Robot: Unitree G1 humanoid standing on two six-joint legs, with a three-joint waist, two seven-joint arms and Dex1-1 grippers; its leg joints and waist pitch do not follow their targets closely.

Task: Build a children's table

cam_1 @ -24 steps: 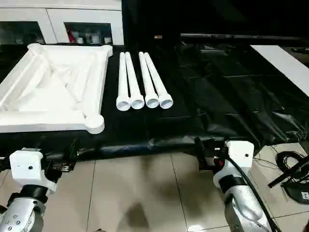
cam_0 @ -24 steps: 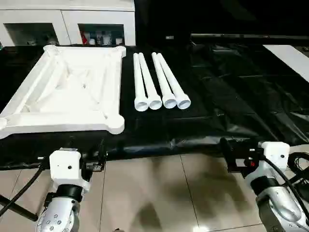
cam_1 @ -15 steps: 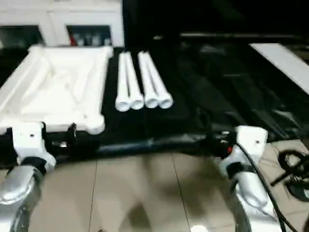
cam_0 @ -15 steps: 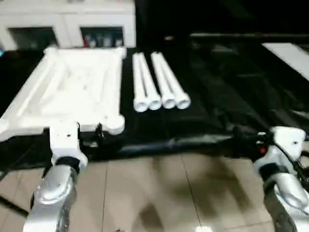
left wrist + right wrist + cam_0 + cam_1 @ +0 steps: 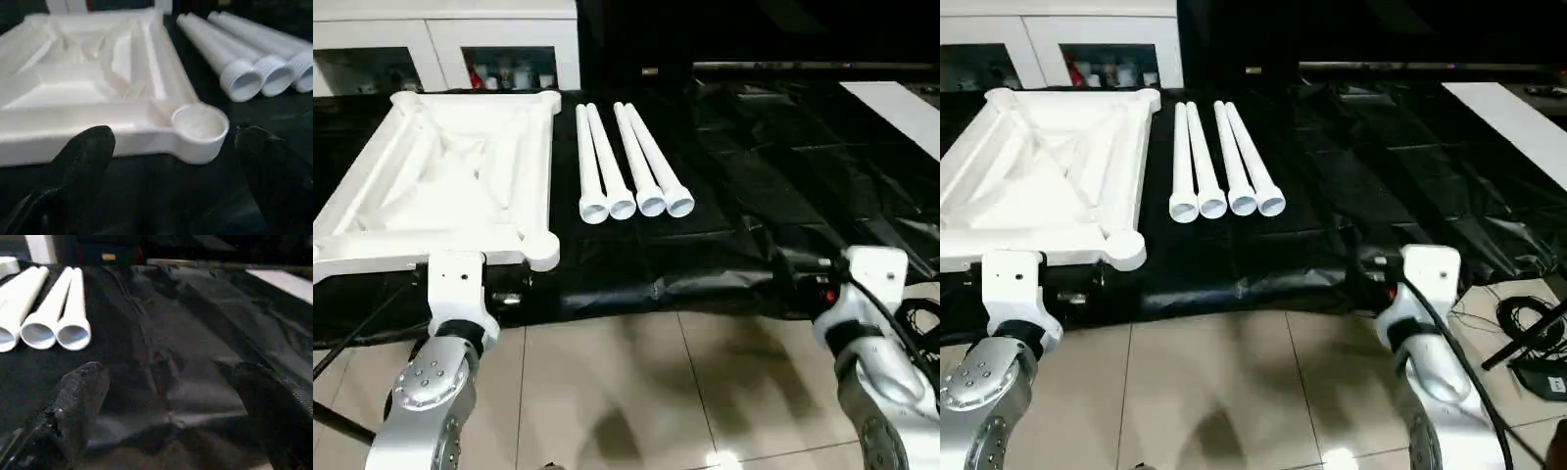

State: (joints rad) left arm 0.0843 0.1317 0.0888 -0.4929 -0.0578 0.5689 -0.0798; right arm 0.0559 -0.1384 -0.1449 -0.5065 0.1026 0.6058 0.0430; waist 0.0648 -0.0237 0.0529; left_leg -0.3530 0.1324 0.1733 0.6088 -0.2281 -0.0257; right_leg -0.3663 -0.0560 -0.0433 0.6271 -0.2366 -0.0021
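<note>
Pushed forward since the earlier frame, both wrists, now at the black-covered worktop's near edge. Left gripper spread wide and empty, just short of the tabletop's near corner socket. Right gripper likewise released, facing bare black sheet. Four legs side by side between the two arms, just beside the tabletop, long axes running away from the robot, open wide ends nearest. Probably slightly closer to the left arm. Tabletop upside down, white, ribbed, round sockets at corners; legs white, tapered, hollow.
</note>
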